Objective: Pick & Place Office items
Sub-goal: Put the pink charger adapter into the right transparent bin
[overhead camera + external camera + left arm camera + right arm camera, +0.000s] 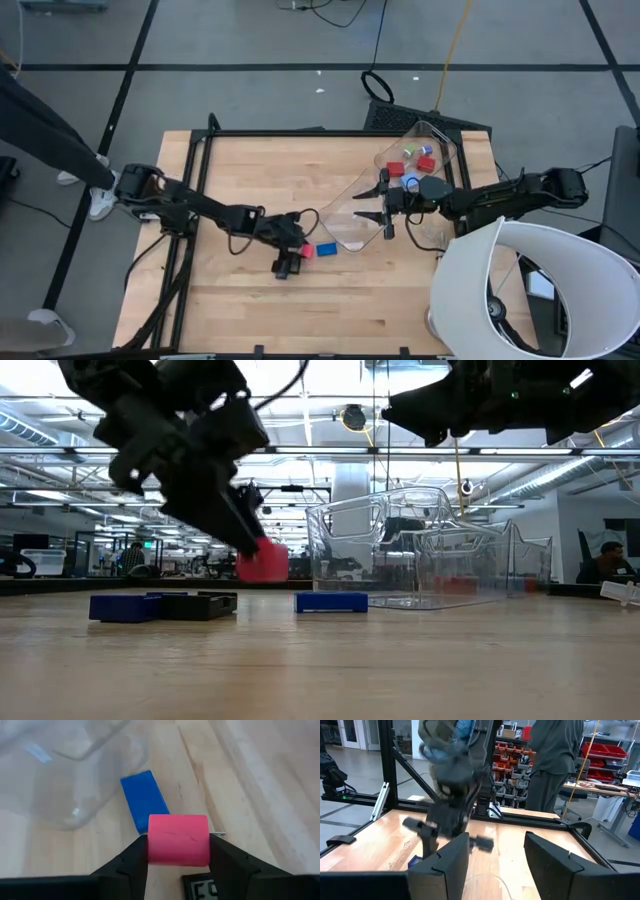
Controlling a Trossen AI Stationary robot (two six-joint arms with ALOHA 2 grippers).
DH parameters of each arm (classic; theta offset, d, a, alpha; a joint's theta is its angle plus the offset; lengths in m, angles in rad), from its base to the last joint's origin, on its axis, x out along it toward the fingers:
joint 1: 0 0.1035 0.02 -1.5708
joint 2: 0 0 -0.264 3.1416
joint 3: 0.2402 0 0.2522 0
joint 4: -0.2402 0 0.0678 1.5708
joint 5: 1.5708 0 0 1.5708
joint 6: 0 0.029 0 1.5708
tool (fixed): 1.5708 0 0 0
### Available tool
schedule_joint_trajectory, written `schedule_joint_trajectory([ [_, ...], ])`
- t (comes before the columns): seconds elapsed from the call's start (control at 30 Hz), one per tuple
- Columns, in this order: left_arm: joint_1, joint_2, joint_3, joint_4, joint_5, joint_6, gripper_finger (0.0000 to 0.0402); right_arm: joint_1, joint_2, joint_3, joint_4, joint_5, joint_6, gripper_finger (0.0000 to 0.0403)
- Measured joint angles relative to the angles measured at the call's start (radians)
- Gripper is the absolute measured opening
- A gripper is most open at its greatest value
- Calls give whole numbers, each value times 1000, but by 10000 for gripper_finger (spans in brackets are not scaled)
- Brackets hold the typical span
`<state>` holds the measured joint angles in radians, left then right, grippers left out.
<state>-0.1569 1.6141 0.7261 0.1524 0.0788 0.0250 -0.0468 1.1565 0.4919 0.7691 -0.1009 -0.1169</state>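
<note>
Holding the red block pinched between its two fingers, my left gripper sits over the middle of the table, the block lifted clear of the wood in the low view. Just beside it toward the clear bin lies a blue flat piece on the tabletop, and a dark flat rectangle lies close under the gripper on the near side. In the low view another blue block rests beside that dark piece. My right gripper hangs over the bin's mouth with its fingers partly open and nothing between them. Inside the bin, toward the table's far right corner, I see red, blue and green pieces.
</note>
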Motion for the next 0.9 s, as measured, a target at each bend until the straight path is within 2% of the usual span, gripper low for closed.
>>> schedule_joint_trajectory([
  [0.27, -2, -201, 0, -14, -2, 16, 169, 0, 0, 0, -3, 0, 0, 180],
  [0.37, 6, -262, 2, 26, -30, -65, 169, 0, 0, 0, 2, 0, -12, 180],
  [0.47, 43, -279, 45, 11, -33, -174, 169, 1, 0, 0, 3, 0, -104, 180],
  [0.73, 123, -205, 252, -92, 200, -319, 169, 53, 12, 0, 3, 7, -468, 180],
  [0.83, 155, -156, 338, -110, 306, -347, 169, 89, 19, -1, 0, 57, -582, 180],
  [0.9, 170, -114, 398, -139, 319, -347, 169, 107, 24, 0, 16, 100, -624, 180],
])
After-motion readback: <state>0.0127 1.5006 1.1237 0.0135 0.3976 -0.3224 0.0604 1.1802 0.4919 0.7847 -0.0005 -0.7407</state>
